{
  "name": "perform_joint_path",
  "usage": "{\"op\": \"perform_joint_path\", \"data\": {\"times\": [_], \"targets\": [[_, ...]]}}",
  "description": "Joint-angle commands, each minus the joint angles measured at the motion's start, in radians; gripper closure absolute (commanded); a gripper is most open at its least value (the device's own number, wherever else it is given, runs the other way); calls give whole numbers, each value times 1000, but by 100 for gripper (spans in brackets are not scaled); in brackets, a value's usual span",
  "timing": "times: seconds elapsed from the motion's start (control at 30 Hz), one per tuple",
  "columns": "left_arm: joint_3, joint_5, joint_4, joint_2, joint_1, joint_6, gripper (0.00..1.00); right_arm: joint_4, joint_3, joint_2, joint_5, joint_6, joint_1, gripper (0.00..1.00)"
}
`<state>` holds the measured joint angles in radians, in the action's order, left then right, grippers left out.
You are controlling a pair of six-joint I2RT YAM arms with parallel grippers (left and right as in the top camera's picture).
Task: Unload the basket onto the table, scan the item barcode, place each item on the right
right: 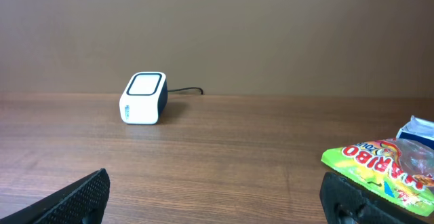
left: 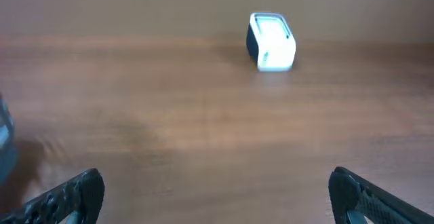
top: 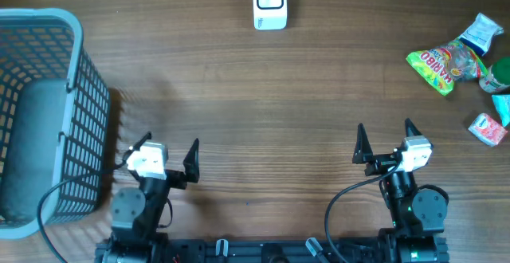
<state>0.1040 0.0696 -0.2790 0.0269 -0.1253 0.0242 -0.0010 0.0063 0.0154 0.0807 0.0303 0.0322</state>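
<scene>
— What does the item look like?
— A Haribo bag (top: 443, 65): bright green edges, colourful sweets printed on it, lying flat at the table's right side.
— Which way does it run?
— Long axis roughly left to right, slightly slanted.
— And the grippers?
— The right gripper (top: 385, 127) is spread wide and empty, with the bag well apart, farther off and to its right. The left gripper (top: 170, 142) is also wide and empty. The white scanner (top: 270, 2) stands at the far middle.

Open table (top: 263, 96) up to the scanner (top: 269, 2) — basket (top: 48, 119) walls the left.
</scene>
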Motion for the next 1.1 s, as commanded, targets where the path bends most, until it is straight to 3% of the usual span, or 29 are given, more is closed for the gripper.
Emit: {"op": "perform_joint_path", "data": {"times": [0.0, 0.13, 1.07], "targets": [[-6, 5, 124, -7, -2, 7, 0, 3, -1, -5, -14, 14, -1, 0], [-95, -36, 214, -8, 35, 10, 0, 3, -1, -5, -14, 14, -1, 1], [-98, -30, 204, -22, 73, 10, 0, 3, -1, -5, -14, 14, -1, 0]]}}
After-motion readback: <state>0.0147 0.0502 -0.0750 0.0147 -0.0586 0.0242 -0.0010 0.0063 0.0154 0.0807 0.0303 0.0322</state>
